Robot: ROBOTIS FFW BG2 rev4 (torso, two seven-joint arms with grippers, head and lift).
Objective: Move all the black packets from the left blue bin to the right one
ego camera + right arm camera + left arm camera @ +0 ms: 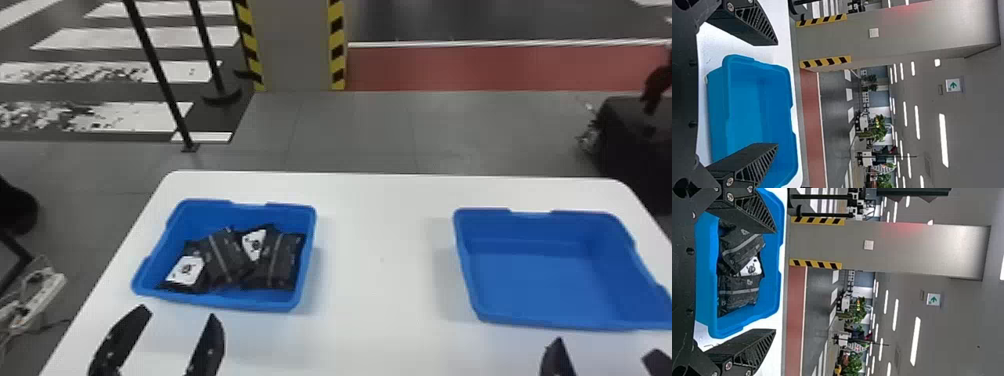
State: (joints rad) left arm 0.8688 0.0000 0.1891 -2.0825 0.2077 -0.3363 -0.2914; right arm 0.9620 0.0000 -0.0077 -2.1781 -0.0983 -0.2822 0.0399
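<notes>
Nearest, the left gripper [178,312] and right gripper [605,346] both have empty jaws spread wide. Beyond them on the white counter [380,285], the black packets [225,260] overlap inside the left blue bin [245,215]; the right blue bin [545,230] sits well apart from it. Farther off stands a grey pillar [295,45].

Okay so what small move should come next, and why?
Probably ease the left pincer forward over the left blue bin: its fingers stand open just on the robot's side of it, and the black packets lie inside.
</notes>
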